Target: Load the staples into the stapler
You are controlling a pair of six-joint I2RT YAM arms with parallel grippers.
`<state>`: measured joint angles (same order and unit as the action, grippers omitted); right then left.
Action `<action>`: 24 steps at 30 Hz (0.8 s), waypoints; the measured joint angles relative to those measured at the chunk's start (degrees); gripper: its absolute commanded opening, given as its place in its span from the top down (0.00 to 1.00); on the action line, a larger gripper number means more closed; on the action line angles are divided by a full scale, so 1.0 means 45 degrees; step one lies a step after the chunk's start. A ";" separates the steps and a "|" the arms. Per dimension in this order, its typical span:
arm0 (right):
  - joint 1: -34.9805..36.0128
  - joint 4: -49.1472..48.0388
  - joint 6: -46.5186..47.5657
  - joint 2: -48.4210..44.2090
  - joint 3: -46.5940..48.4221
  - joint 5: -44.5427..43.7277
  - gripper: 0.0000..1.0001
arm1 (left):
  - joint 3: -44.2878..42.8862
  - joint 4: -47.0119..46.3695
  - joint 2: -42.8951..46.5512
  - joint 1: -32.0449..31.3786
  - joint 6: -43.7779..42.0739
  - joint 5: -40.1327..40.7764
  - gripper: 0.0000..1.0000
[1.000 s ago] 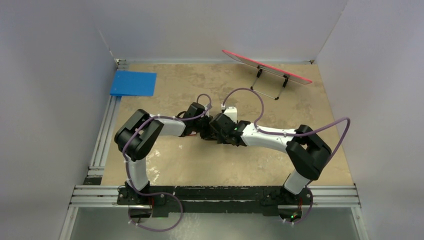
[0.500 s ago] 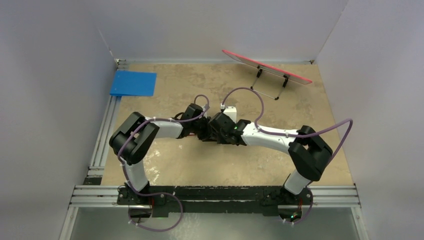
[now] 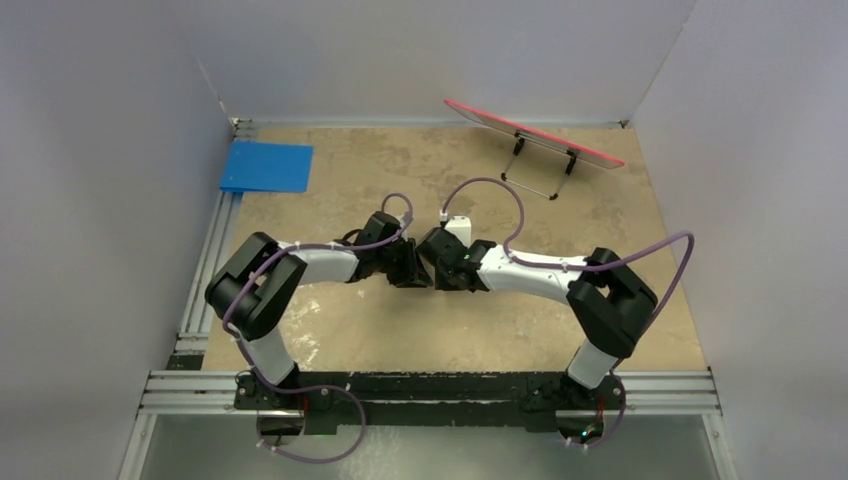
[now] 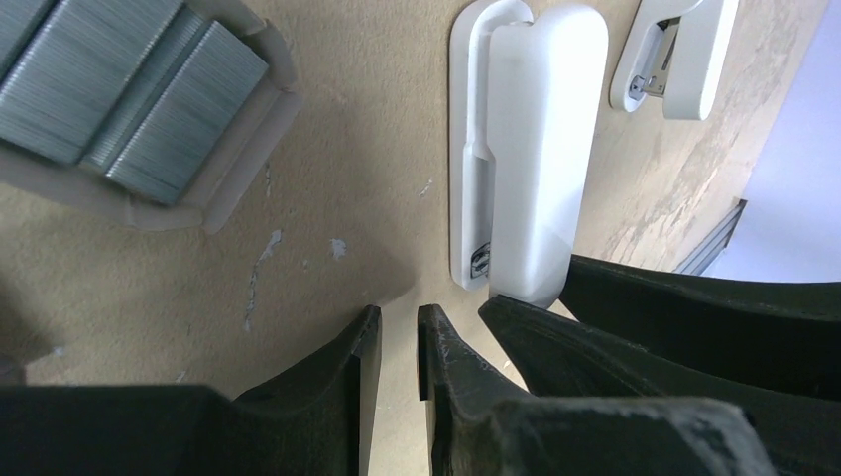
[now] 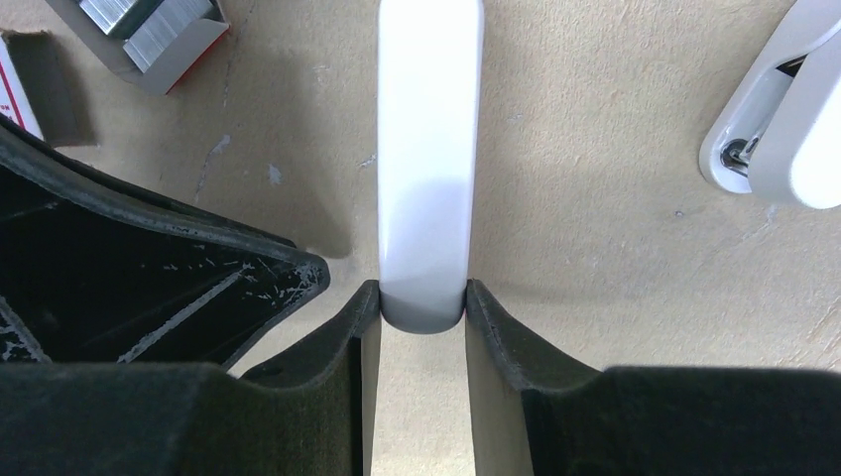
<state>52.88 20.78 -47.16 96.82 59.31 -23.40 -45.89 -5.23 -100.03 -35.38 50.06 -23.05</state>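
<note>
The stapler (image 5: 426, 149), a slim white bar, lies on the tan table. My right gripper (image 5: 421, 293) is shut on its near rounded end. The stapler also shows in the left wrist view (image 4: 536, 149), its base rail showing beside its body. The staples (image 4: 129, 89), grey metallic strips, lie in an open cardboard tray to the stapler's left, also in the right wrist view (image 5: 149, 25). My left gripper (image 4: 399, 317) is just left of the stapler's near end, jaws nearly together and empty. From above, both grippers (image 3: 413, 270) (image 3: 432, 270) meet at mid-table and hide the stapler.
A shorter white piece (image 5: 783, 119) lies right of the stapler, also in the left wrist view (image 4: 679, 59). The box's red-and-white sleeve (image 5: 10, 89) shows at the left edge. A blue pad (image 3: 267, 166) lies far left; a red board on a wire stand (image 3: 535, 135) stands at the back right.
The left wrist has shifted slightly left and toward the near edge. The left arm's elbow has swung down and left. The grippers stay side by side.
</note>
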 measured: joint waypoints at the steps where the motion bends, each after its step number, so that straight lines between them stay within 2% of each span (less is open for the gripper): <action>1: 0.0000 -0.0019 0.0034 0.0019 0.0010 -0.0015 0.79 | 0.0015 0.0053 0.0044 0.0000 -0.0029 0.0053 0.81; 6: 0.0000 -0.0063 0.0049 0.0141 0.0005 -0.0019 0.77 | 0.0034 0.0126 0.0097 0.0000 -0.0039 0.0175 0.81; 11: 0.0019 0.0078 0.0000 0.0073 0.0102 -0.0223 0.61 | 0.0185 0.0403 0.0442 0.0000 -0.0053 0.0495 0.80; 16: 0.0000 0.0437 -0.0112 0.0029 0.0481 -0.0355 0.38 | 0.0185 0.0806 0.1098 0.0000 -0.0102 0.0908 0.77; 24: -0.0272 0.0758 -0.0097 -0.1496 0.1365 -0.1399 0.29 | 0.0175 0.2161 0.2463 0.0000 -0.0554 0.2084 0.70</action>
<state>51.66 24.18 -47.59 90.08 65.45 -29.69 -45.10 4.49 -88.95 -35.38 47.57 -13.67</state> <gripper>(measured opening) 0.682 0.273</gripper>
